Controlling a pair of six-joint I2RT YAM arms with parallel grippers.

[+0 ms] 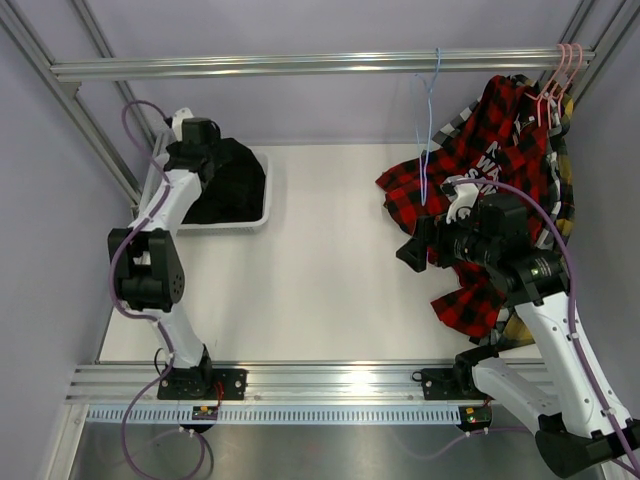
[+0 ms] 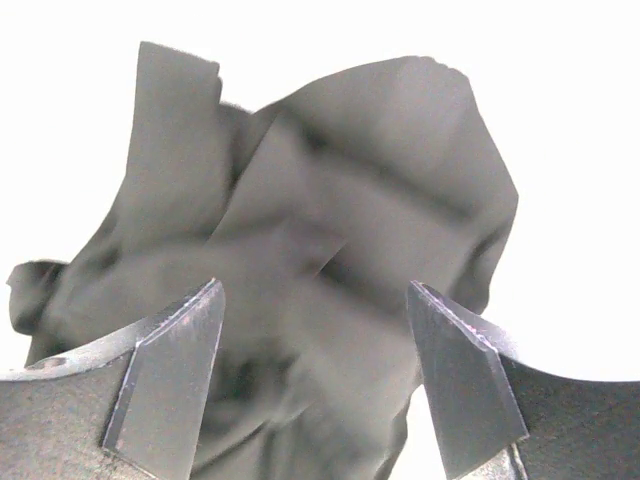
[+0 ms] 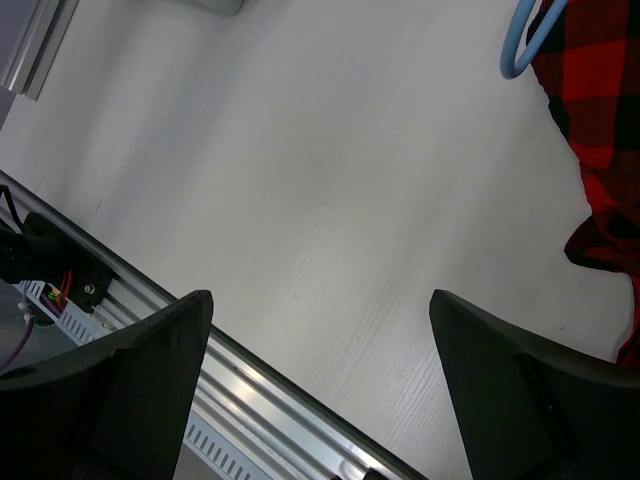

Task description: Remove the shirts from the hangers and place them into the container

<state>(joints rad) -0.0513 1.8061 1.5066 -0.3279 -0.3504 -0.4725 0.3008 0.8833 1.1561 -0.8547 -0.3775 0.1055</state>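
Left gripper: the left gripper is open, its two dark fingers well apart; nothing is pinched between them, and the plain black soft shirt lies crumpled just beyond the tips. I cannot tell whether the tips touch the cloth.
Left arm: it rises from its base at the near-left edge of the white worktop, bends at a dark elbow and reaches to the far-left corner, with the wrist above the basket.
Black shirt: it is bunched inside the shallow white plastic basket and fills most of it.
Basket: it stands at the far-left corner of the worktop.
Right gripper: the right gripper is fully open and holds nothing; through the gap only bare worktop and the near rail show.
Right arm: from its base at the near-right edge it bends out to the right and comes back over the right half of the worktop, with the gripper pointing toward the middle.
Red-and-black plaid shirt with white lettering: it hangs at the far-right corner and spills down onto the worktop, and the right wrist lies in front of it in the overhead view.
Thin light blue hanger: it hangs bare from the aluminium rail, just left of the plaid shirt.
Pale pink hangers: they are hooked on the right end of the rail, above the plaid shirt.
Yellow-and-dark plaid shirt: it shows only as an edge behind the red one, at the right side.
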